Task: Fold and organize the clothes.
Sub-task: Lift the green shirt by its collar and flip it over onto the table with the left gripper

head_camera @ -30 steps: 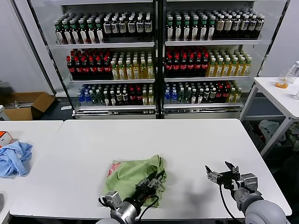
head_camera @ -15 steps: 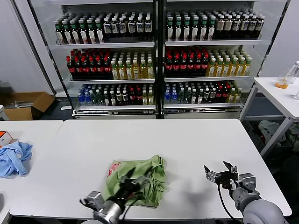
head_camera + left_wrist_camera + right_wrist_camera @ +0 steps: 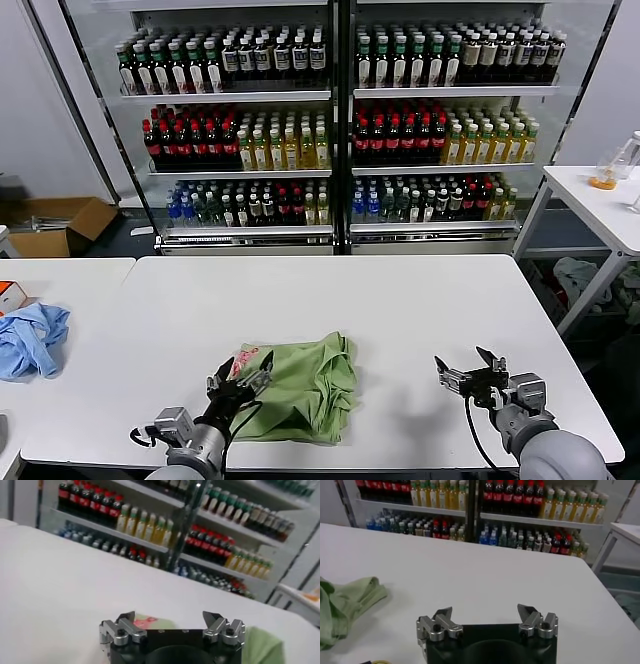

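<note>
Green shirt (image 3: 295, 385) is lying as a loosely folded bundle near the tabletop's (image 3: 400, 300) front edge. I am hovering my left tool (image 3: 240, 378) released over its corner, right tool (image 3: 475, 372) released aside; tidying seems left.

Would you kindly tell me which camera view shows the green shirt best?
The head view: the green shirt lies whole on the white table, folded into a bundle. The left wrist view shows only edges of it behind the gripper; the right wrist view catches one rumpled end at the frame edge.
</note>
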Tool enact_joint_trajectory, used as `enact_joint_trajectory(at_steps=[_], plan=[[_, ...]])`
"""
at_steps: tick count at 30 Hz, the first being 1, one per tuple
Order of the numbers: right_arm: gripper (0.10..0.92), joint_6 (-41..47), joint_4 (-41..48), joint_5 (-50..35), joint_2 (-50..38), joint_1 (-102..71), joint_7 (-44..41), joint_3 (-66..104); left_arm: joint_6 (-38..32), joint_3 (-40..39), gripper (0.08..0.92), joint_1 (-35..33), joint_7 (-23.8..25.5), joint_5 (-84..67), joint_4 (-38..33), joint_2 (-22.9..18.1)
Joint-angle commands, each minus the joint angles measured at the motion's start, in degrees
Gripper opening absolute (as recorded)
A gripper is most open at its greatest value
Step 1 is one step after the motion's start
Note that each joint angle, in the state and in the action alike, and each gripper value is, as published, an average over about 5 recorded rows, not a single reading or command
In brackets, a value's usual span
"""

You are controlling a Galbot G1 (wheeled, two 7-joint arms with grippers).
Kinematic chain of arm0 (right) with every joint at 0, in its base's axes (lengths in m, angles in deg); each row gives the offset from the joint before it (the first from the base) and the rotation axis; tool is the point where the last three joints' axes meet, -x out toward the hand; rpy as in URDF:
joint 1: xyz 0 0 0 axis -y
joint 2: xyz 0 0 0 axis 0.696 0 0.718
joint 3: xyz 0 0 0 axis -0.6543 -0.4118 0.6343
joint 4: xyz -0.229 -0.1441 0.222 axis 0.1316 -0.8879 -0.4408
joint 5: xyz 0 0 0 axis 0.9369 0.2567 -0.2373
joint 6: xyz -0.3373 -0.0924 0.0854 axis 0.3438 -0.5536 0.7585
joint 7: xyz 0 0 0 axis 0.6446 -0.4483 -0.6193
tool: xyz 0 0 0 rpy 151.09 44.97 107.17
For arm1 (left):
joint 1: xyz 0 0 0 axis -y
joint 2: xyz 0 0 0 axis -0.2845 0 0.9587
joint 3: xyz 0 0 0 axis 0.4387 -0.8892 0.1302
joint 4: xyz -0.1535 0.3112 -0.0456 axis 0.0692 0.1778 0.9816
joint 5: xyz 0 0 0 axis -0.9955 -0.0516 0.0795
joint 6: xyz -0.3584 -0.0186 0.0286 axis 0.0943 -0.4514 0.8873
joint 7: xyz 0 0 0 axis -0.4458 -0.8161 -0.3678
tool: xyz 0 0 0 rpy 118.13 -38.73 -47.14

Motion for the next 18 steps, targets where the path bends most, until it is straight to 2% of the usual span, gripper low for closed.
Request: enact_joint_trajectory(at_steps=[1, 18], plan=[[0.823, -0.02, -0.16, -0.01, -0.02, -0.15, 0.0, 0.18, 1.76, 1.99, 0.823, 0.09, -1.24, 0.76, 4.0, 0.08], [0.823, 0.03, -1.28, 0.03, -0.06, -1.35, 0.07, 1.25, 7.06, 3.19, 0.823, -0.31, -1.5, -7.69, 3.61, 0.2]])
